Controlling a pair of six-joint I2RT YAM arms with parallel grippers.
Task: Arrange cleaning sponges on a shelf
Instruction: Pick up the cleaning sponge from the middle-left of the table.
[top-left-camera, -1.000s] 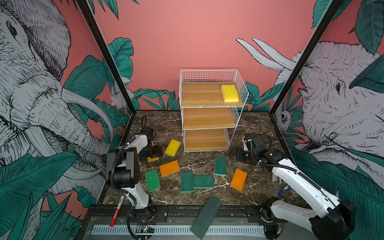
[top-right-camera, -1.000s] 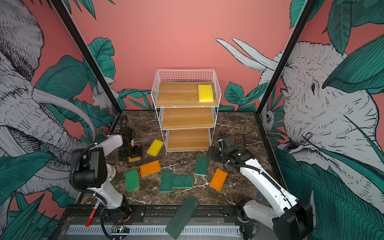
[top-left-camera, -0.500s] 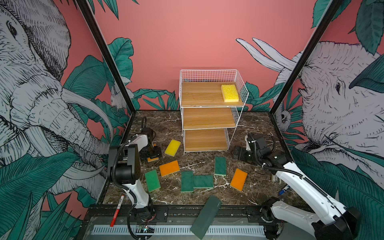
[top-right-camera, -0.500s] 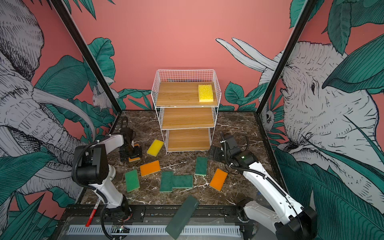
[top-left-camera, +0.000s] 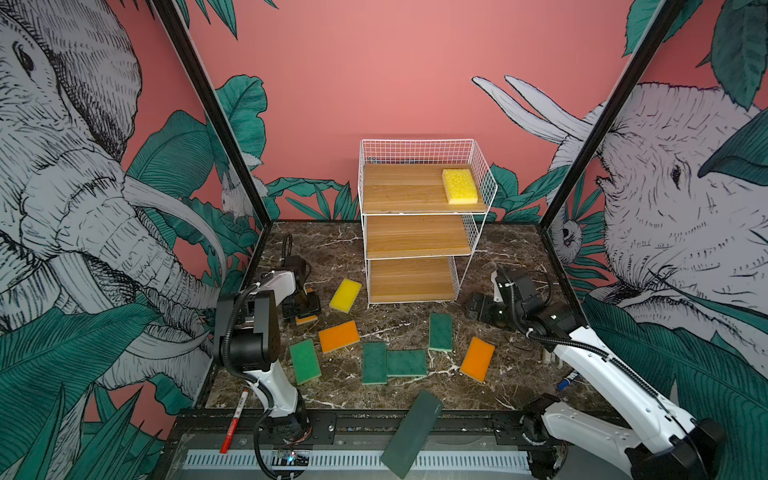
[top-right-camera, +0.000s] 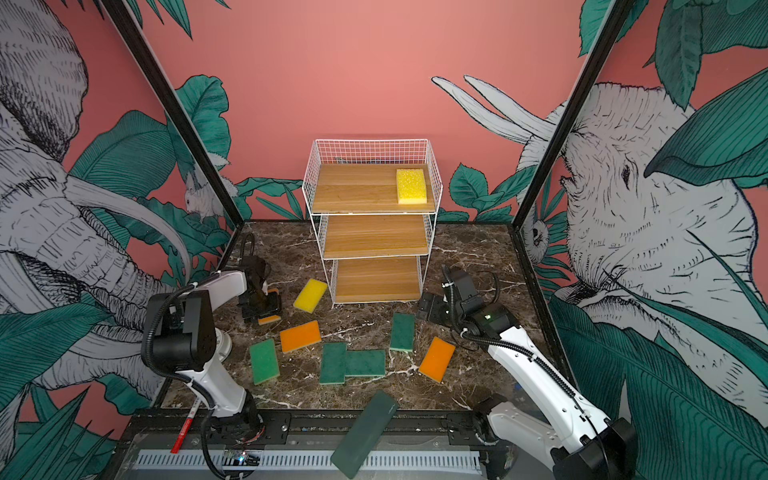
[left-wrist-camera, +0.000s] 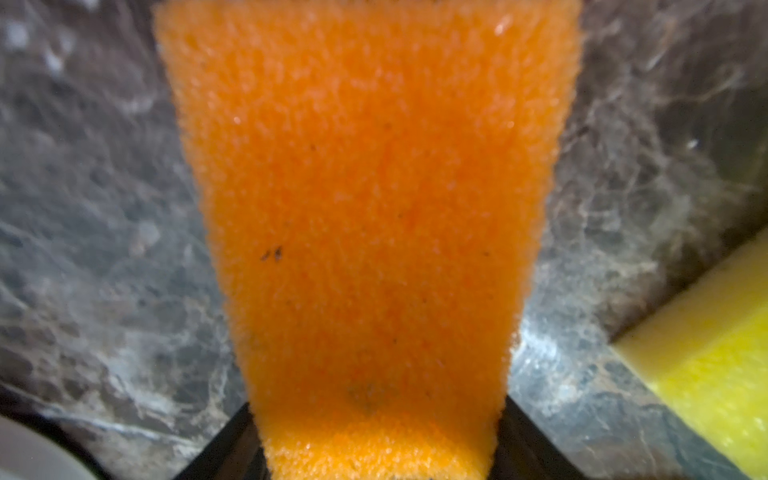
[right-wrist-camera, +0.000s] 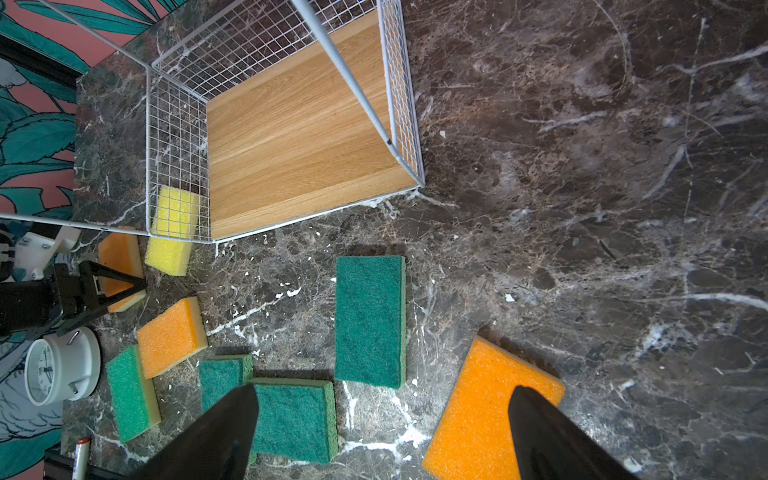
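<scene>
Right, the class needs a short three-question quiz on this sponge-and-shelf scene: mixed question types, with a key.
1. True or false: the top board of the shelf holds a yellow sponge.
2. What sits between the fingers of the left gripper? A: orange sponge. B: dark green sponge. C: red pen.
3. Fill the gap: the jaws of the right gripper stand ___, holding nothing.

Key: 1 true; 2 A; 3 open.
</scene>
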